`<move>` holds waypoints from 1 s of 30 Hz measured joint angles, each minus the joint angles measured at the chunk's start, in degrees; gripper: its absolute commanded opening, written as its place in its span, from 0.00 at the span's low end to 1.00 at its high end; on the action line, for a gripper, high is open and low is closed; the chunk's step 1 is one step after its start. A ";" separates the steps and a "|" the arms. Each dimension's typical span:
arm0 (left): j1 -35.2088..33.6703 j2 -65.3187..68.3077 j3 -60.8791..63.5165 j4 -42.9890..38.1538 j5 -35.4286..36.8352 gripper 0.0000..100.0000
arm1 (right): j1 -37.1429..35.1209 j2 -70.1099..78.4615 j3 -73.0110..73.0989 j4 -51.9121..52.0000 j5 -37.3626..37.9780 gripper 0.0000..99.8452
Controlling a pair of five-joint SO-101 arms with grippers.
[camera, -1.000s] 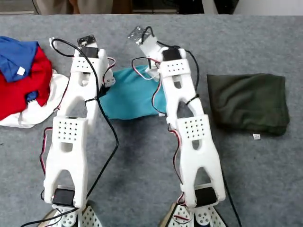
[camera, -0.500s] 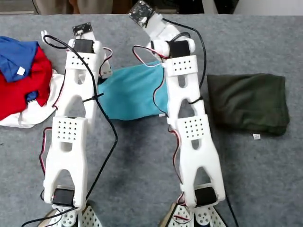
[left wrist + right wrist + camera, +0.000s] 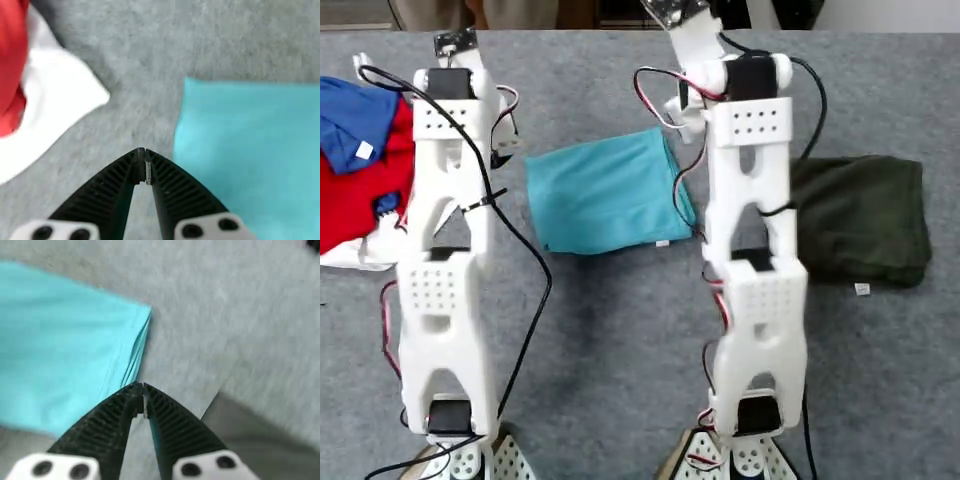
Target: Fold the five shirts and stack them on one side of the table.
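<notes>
The folded teal shirt [image 3: 605, 195], mid-frame on the tabletop [image 3: 620, 350], is best pinched through all layers at both side edges and carried level onto the dark green shirt [image 3: 865, 220] at right. Both arms are stretched up-frame, left claw [image 3: 141, 167] and right claw [image 3: 141, 400] clenched and empty just beside those edges

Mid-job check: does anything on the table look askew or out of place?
The folded teal shirt lies slightly crooked in the middle, apart from the folded dark green shirt, not stacked on it. The red shirt, blue shirt and white shirt sit in a crumpled heap on the left side.
</notes>
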 measured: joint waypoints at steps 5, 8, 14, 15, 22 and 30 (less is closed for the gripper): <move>0.09 -20.66 23.74 -1.67 -3.87 0.02 | 0.18 -18.11 26.46 0.00 -0.18 0.00; -0.79 -30.86 37.54 -8.18 -6.42 0.02 | 0.18 -27.16 39.38 0.00 -0.18 0.00; -8.26 -41.58 67.34 -28.75 -9.23 0.02 | 0.18 -39.47 62.24 0.00 -1.67 0.01; -9.49 -42.11 71.74 -32.18 -9.23 0.02 | 0.00 -40.70 65.32 -0.53 -3.08 0.01; -13.71 -42.37 90.29 -53.27 -9.23 0.02 | -7.38 -40.88 74.11 -12.48 -27.34 0.12; -14.07 -42.46 91.08 -55.65 -9.23 0.02 | -9.85 -30.51 73.93 -25.85 -52.84 0.34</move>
